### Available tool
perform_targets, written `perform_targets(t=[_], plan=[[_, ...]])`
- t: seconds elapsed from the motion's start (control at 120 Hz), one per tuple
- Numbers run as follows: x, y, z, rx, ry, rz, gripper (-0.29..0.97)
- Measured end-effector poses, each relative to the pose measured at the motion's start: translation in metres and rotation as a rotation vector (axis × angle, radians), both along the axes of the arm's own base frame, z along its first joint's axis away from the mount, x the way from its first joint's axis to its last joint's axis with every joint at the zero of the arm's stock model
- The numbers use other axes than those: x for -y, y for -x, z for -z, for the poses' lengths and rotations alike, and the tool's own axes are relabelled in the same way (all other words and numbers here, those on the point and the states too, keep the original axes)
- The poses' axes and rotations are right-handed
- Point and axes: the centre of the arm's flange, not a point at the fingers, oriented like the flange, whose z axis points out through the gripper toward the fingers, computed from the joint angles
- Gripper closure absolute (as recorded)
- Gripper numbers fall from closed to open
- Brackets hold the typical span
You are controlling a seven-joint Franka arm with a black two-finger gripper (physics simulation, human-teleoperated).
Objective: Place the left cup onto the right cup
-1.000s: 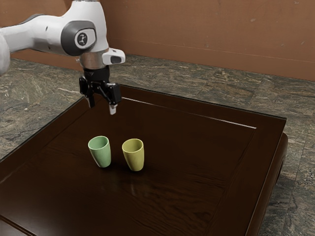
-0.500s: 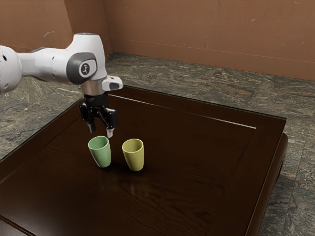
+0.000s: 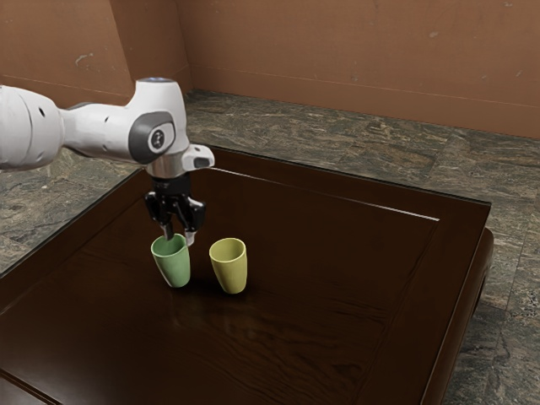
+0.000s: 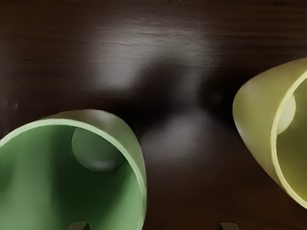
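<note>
gripper (image 3: 178, 234) is hanging open astride the green cup (image 3: 174, 267) rim. skewed pinch is risking tipping it into yellow cup (image 3: 229, 266), three o'clock.

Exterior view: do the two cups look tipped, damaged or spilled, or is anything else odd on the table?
Nothing stands out. The green cup and the yellow cup stand upright on the dark table, side by side but apart, both empty and whole. The open pincer hangs at the green cup's rim.
</note>
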Motion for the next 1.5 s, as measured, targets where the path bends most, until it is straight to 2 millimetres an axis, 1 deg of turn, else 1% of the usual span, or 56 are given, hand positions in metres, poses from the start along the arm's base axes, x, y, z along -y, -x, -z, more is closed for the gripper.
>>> perform_targets(t=[0.233,0.55,0.75,0.867,1.267,1.417,1.5], plan=[[-0.010,-0.004,0.021,-0.014,0.008,-0.028,0.39],[-0.010,-0.009,0.047,-0.030,0.018,-0.042,0.40],[-0.011,-0.010,0.056,-0.038,0.027,-0.054,0.42],[-0.012,-0.010,0.057,-0.038,0.030,-0.057,0.46],[-0.016,-0.011,0.055,-0.031,0.037,-0.072,0.71],[-0.017,-0.011,0.053,-0.028,0.037,-0.073,0.75],[-0.017,-0.011,0.049,-0.021,0.037,-0.074,0.76]])
